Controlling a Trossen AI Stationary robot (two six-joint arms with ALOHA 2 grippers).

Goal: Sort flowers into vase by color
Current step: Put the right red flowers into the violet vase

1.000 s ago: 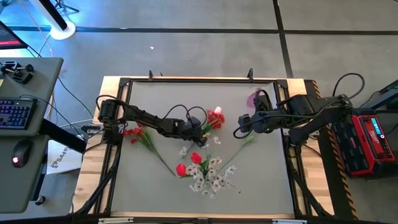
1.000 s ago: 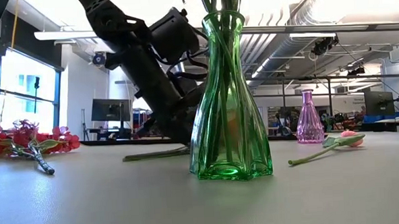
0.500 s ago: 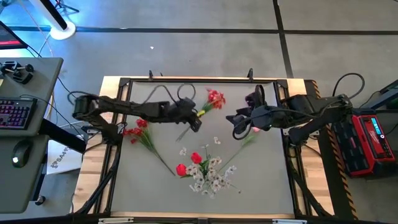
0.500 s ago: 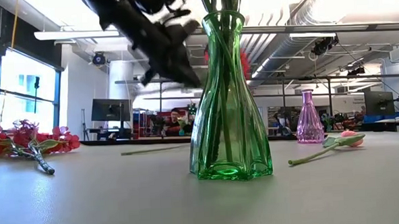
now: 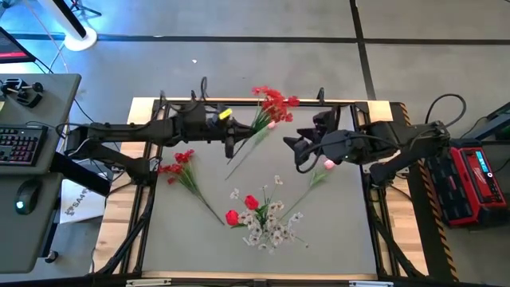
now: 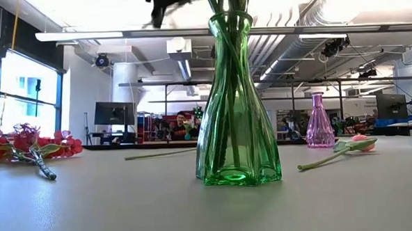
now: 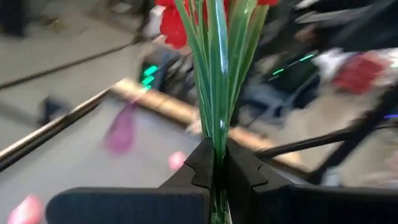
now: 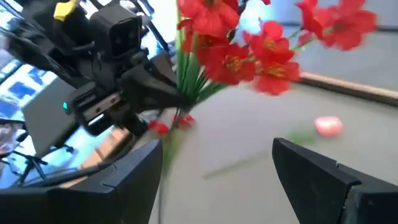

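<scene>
My left gripper (image 5: pixel 231 142) is high above the table's far middle, shut on a red blossom cluster (image 5: pixel 271 104) with green stems. It shows at the top of the low view (image 6: pixel 163 0). My right gripper (image 5: pixel 288 147) is open and empty, just right of that flower, facing it (image 8: pixel 217 180). A green vase (image 6: pixel 233 100) with red tulips and white sprays (image 5: pixel 259 217) stands on the table at the near middle. A pink tulip (image 5: pixel 327 165) lies on the table under my right arm. More red blossoms (image 5: pixel 179 163) lie on the table at the left. My left gripper pinches the bunch of green stems (image 7: pixel 214 127) between its two fingers, below the red blossoms (image 8: pixel 249 50). The fingers come level from the table's left. The flower is lifted clear, blossoms toward the far right, the stem's free end (image 5: pixel 229 163) trailing toward the near side.
A purple vase (image 6: pixel 319 121) stands at the table's far right. A thin green stem (image 6: pixel 159 154) lies on the table behind the green vase. The black frame rail (image 5: pixel 239 102) runs along the far edge. A desk with a keyboard (image 5: pixel 20 143) stands left of the table.
My left gripper has risen from the table's middle with the red blossom cluster, going toward the far edge; the flower is now lifted clear. My right gripper has moved a little left, toward the flower.
</scene>
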